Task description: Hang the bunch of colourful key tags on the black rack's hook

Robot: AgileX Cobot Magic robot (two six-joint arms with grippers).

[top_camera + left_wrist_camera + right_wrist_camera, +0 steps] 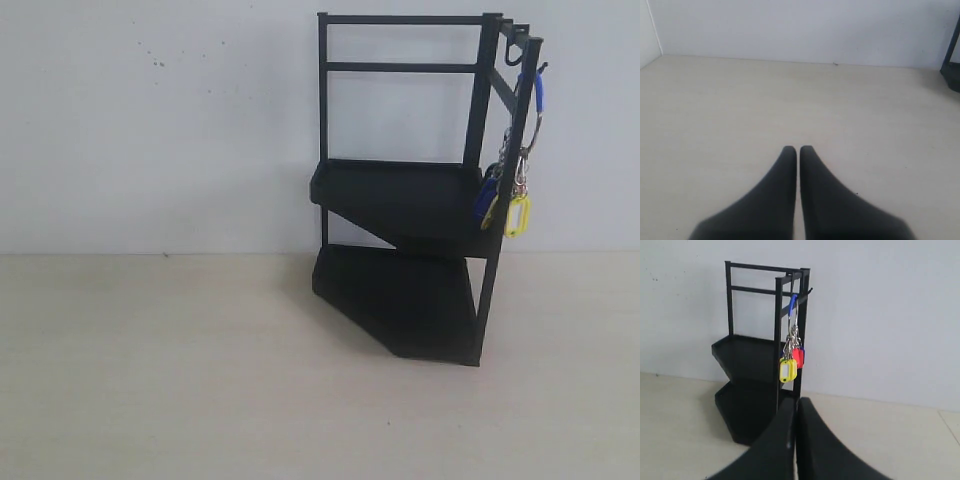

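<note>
The black rack (400, 200) stands against the white wall, right of centre in the exterior view, and shows again as the rack (747, 370) in the right wrist view. The colourful key tag bunch (515, 190) hangs by its blue loop from a hook at the rack's top right corner; the bunch (791, 362) shows yellow and red tags below metal rings. My right gripper (796, 401) is shut and empty, well back from the rack. My left gripper (798, 149) is shut and empty over bare table. Neither gripper appears in the exterior view.
A pale wooden table (200, 380) stretches in front of the rack and meets the white wall (150, 120) behind. A sliver of the rack's edge (952, 65) shows at the side of the left wrist view.
</note>
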